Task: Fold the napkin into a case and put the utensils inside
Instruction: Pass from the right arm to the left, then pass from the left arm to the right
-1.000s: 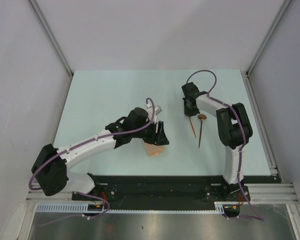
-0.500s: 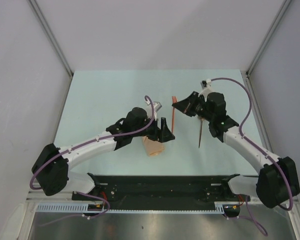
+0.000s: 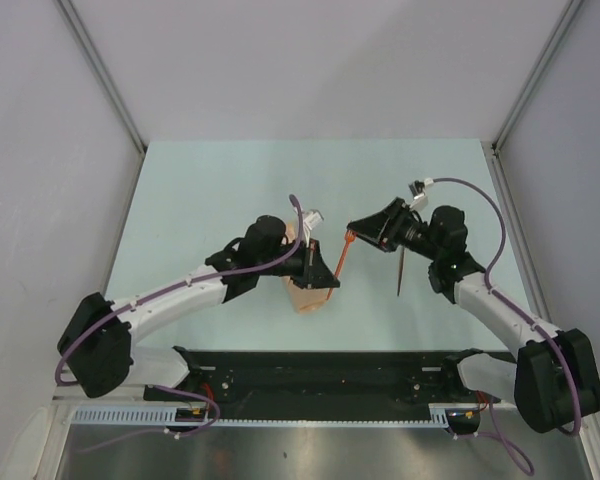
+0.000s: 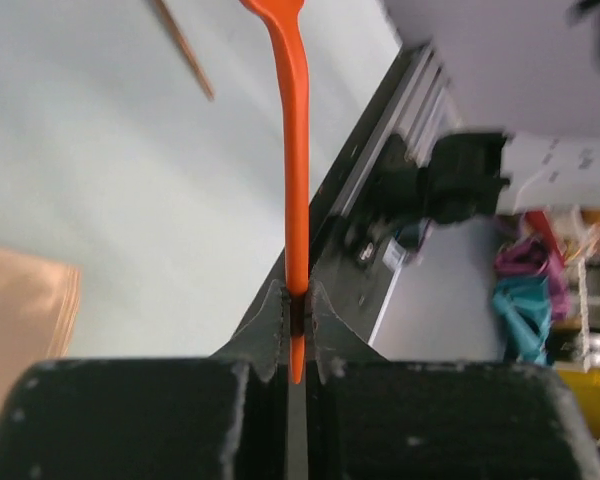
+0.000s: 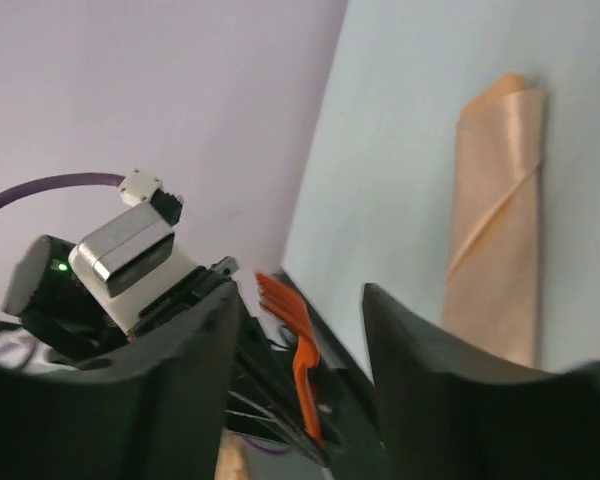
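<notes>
My left gripper (image 3: 330, 275) is shut on the handle end of an orange fork (image 4: 295, 150), one of the utensils, which sticks up out of the jaws (image 4: 297, 300). The fork (image 3: 342, 252) spans the gap between the two grippers above the table. My right gripper (image 3: 358, 228) is open, its fingers standing apart on either side of the fork's tines (image 5: 298, 355). The napkin, folded into a narrow peach-orange case (image 3: 305, 295), lies on the table under the left wrist and shows full length in the right wrist view (image 5: 495, 250). A thin brown utensil (image 3: 401, 270) lies on the table below the right gripper.
The pale green table (image 3: 200, 200) is bounded by grey walls at the back and sides. A black rail (image 3: 320, 365) with the arm bases runs along the near edge.
The right arm carried the fork from the table to the left gripper. The left gripper has shut on the handle, and the right gripper has opened and let go.
</notes>
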Robot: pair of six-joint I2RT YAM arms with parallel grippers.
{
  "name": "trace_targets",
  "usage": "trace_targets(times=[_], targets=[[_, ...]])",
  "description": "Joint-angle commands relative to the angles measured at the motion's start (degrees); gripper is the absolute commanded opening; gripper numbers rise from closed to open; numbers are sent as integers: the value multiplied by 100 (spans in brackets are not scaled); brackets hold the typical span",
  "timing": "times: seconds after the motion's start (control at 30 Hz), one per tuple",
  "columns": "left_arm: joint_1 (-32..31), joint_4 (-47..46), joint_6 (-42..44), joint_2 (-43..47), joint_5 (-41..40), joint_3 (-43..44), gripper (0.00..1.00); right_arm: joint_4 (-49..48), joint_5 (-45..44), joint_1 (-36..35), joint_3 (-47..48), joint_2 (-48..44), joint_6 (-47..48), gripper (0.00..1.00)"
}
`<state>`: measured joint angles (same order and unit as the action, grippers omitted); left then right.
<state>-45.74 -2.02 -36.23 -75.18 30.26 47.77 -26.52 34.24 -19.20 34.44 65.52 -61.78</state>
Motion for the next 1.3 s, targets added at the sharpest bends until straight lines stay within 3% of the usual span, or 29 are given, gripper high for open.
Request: trace_targets(times=[0.0,0.03,0.07,0.13,0.23,0.53,0.67,0.77,0.83,0.87,0.9,0.97,1.03,1.13,1.17,1.2,1.27], targets=[[-32,1703,1222,634,463,330,0,2401,1216,294,1247,-48,2489,67],[-32,1897,1345,740,481,312,0,3503,1260,198,1850,4,3418,70],[-32,2246,1564,854,533,312,0,4018,1217,154,2100,83,3879,75],[-32,2591,1794,1136,507,347,0,4705,1251,31,2504,128,4574,77],[-32,3162,2163,1365,437,434,0,4937,1619,-5,2577,181,4833,75],[-41,3726,2594,1339,419,435,0,5597,1675,-813,2955,769,5352,53],[-41,3744,2656,1286,463,435,0,5666,1779,-962,3016,980,5413,34],[-49,3744,2673,1234,560,418,0,5764,1709,-998,3052,1077,5492,30],[-41,3770,2674,1172,542,418,0,5746,1779,-1007,3078,1112,5492,22],[-41,3788,2674,1172,542,418,0,5755,1823,-1015,3087,1156,5492,7],[-49,3788,2682,1137,534,444,0,5772,1875,-1024,3087,1182,5492,0],[-23,3901,2578,1137,272,531,0,5729,1912,-1059,2991,1148,5309,0],[195,3920,2149,1259,-685,655,25,5615,1379,-1042,2807,946,4976,0],[695,3517,1403,1575,-1312,480,50,4792,693,-910,1973,393,3537,0],[802,3115,1269,1602,-1234,392,57,4318,698,-840,1274,157,2427,0],[873,2929,1172,1611,-1137,235,63,3530,498,-805,989,-246,1964,0],[987,2604,829,1638,-1268,119,65,2840,225,-778,235,-635,779,0]])
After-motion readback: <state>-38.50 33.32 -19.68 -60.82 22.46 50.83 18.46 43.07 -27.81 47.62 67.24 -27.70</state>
